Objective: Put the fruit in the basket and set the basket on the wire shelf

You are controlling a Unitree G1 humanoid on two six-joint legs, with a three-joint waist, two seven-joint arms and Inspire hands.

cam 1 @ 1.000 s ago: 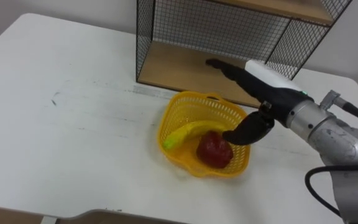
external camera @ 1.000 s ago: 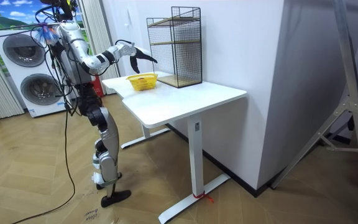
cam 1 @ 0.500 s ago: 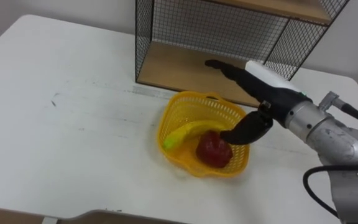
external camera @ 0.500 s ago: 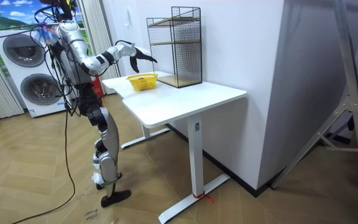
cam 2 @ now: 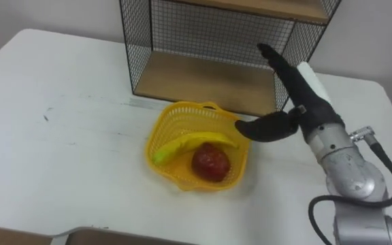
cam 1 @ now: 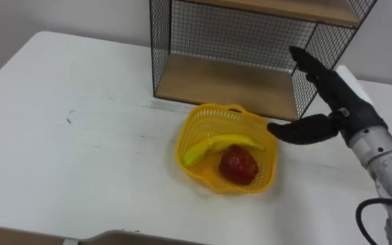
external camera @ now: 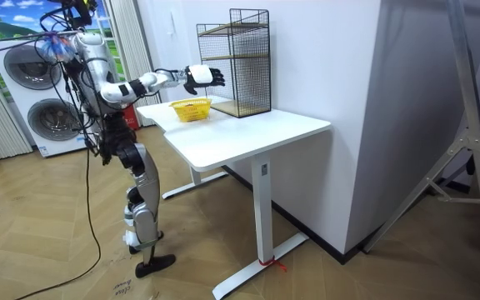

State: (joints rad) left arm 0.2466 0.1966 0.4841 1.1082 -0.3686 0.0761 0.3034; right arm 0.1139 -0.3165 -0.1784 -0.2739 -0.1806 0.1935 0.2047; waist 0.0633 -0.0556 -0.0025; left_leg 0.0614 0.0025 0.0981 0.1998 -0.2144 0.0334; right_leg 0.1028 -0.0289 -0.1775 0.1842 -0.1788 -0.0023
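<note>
We see a yellow plastic mesh basket (cam 1: 190, 133) on the white table (cam 1: 80, 136), holding a yellow banana (cam 1: 218, 145) and a red apple (cam 1: 237, 165), just in front of the black wire shelf (cam 1: 223, 82). Beside its right rim hangs the right hand (cam 1: 337, 102), fingers straight and apart, empty.

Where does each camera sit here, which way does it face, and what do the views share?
Left eye view: on the head, looking down at the table, basket and wire shelf; the right hand shows at the right.
Right eye view: same head, slightly aside, same scene and hand.
Room view: off in the room, facing the whole standing robot at the table's end.
Shared: all show basket, wire shelf and open right hand.
</note>
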